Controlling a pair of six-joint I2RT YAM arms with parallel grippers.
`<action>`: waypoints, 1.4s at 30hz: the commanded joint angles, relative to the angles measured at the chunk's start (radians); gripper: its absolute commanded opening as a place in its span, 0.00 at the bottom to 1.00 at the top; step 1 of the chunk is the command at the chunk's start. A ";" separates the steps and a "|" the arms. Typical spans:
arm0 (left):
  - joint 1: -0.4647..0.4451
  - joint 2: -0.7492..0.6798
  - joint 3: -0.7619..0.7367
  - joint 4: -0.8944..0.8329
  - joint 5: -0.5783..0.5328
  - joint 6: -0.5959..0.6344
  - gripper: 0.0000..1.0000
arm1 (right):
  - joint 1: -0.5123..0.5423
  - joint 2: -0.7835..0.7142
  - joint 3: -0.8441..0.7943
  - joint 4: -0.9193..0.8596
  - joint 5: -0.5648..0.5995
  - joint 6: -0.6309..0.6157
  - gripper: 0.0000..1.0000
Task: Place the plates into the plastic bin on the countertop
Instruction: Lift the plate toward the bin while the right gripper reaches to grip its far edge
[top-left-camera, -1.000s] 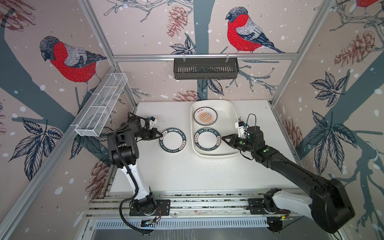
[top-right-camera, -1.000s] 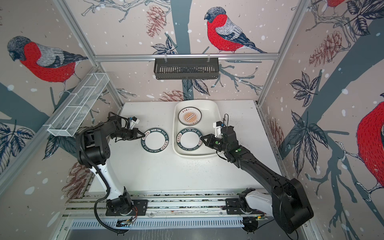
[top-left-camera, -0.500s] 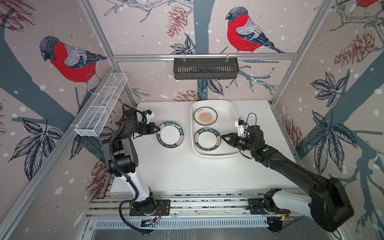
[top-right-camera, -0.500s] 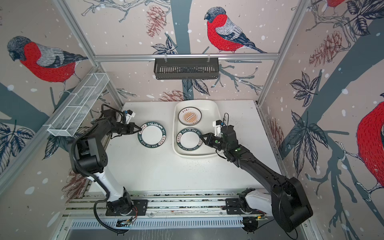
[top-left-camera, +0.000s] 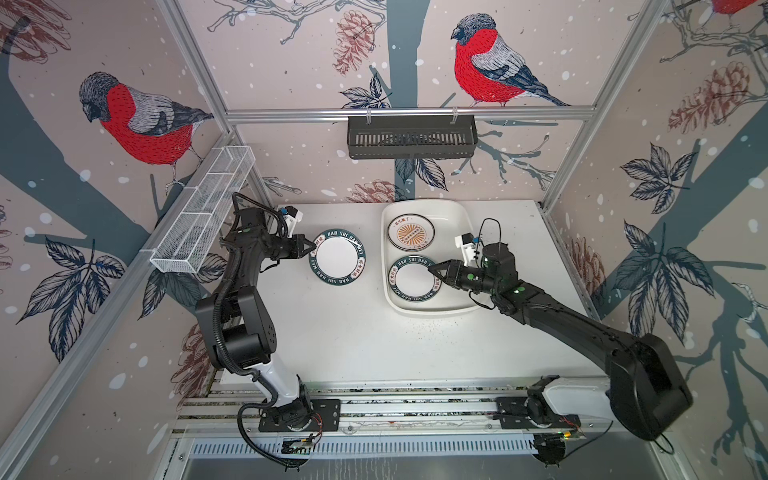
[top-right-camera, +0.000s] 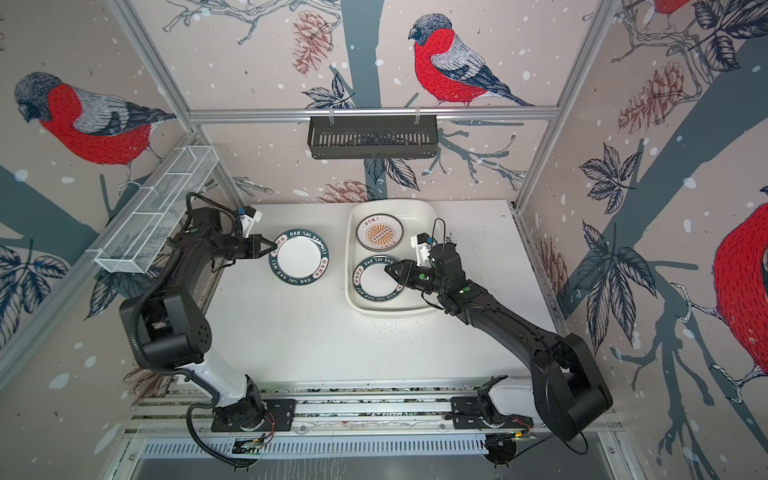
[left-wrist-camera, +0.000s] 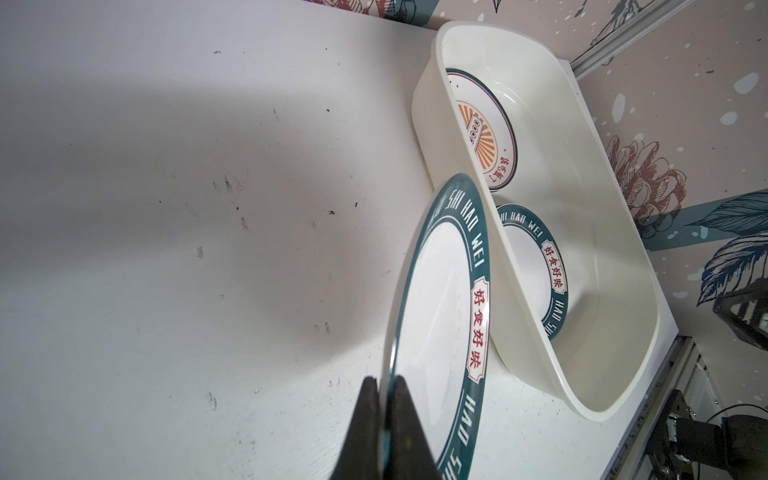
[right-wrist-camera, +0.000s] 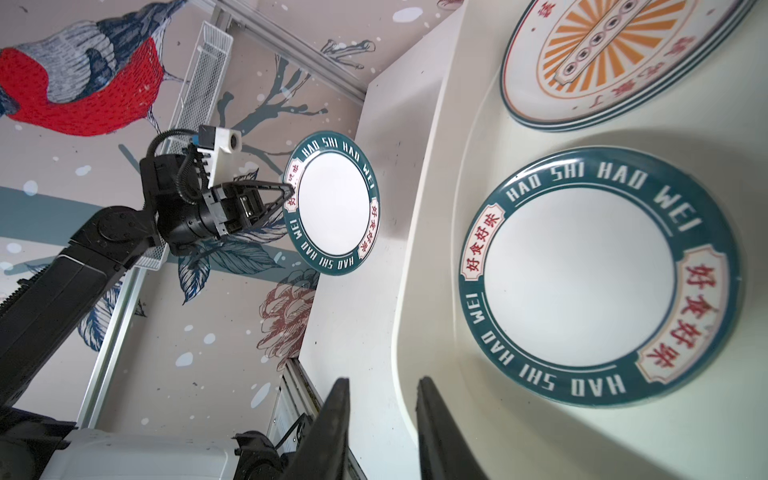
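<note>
- tabletop (top-left-camera: 353, 345): the near strip is bare apart from dark specks. No loose plates lie on it in either top view.
- right claw (top-left-camera: 435, 271): over the plastic bin (top-left-camera: 432, 309), coming in from the bin's 4 o'clock side. Its tips are well above the plate in the bin (top-left-camera: 411, 279). The fingers (right-wrist-camera: 338, 419) are parted with nothing between them, so it's open and empty.
- plate in the bin: green lettered rim, lying flat on the floor of the near half.
- left claw (top-left-camera: 311, 248): clamped on the 9 o'clock edge of the held plate (top-left-camera: 338, 258), a second green-rimmed one. The left wrist view shows the rim pinched. The plate is off the tabletop at about 9 o'clock of its centre, just beside the bin wall and not yet over it.
- sunburst plate (top-left-camera: 410, 232): far half of the bin, at 12 o'clock from the green one. It looks like a stack in the right wrist view.
- step (my read): carrying the held plate to the bin. The right side's drop looks finished.
- next: the left claw travels toward 3 o'clock, hands the plate to the right claw and lets go. The right claw should reach toward the held plate and close on it first.
</note>
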 joint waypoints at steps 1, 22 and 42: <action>-0.001 -0.030 0.018 -0.020 0.058 -0.014 0.00 | 0.033 0.050 0.050 0.058 -0.046 -0.039 0.32; -0.127 -0.214 -0.017 -0.040 0.158 -0.037 0.00 | 0.121 0.214 0.144 0.246 0.001 0.000 0.32; -0.216 -0.274 -0.087 0.030 0.206 -0.116 0.00 | 0.151 0.279 0.164 0.348 -0.019 0.040 0.21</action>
